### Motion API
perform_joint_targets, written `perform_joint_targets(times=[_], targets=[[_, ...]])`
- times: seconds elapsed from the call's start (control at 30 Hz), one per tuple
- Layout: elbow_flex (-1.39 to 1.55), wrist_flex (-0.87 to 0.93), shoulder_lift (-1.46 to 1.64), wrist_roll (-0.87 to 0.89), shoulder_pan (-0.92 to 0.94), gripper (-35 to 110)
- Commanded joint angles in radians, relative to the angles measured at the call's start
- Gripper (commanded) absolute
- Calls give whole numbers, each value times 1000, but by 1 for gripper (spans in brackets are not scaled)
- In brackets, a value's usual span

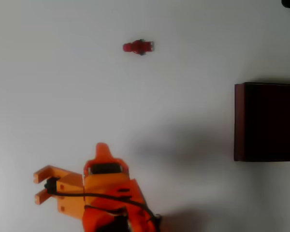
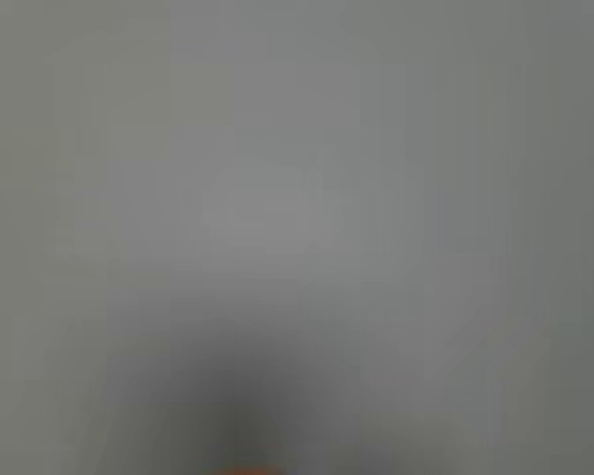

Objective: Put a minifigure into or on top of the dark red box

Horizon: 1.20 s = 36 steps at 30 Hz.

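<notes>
Two task things lie on the white table [image 1: 63, 96], and one orange arm sits low in the overhead view.

Arm: the orange arm [image 1: 106, 193] fills the bottom left of the overhead view, with a black cable running across its body.

Gripper: the gripper [image 1: 102, 149] shows as one orange pointed tip aimed toward the top of the overhead view. Whether the fingers are spread or closed I cannot tell. Nothing is seen held at the tip.

Minifigure: the minifigure [image 1: 138, 47] lies flat on its side on the bare table, in the upper middle of the overhead view. It is all red with a small pale end on its right. It is well apart from the gripper tip, up and a little right of it, and well to the left of the box.

Box: the dark red box [image 1: 267, 122] sits at the right edge of the overhead view, cut off by that edge. Its maroon wall faces left and its top looks nearly black.

Wrist view: blurred grey, with a dark smudge at the bottom middle and a thin orange sliver [image 2: 247, 470] at the lower edge.
</notes>
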Motion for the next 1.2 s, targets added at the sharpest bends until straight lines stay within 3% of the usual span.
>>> perform_joint_targets(times=[0.0, 0.5, 1.17], targets=[[-114, 28, -83, -51, 48, 20], [-416, -26, -565, -247, 206, 19], [-950, -44, -1134, -284, 299, 18]])
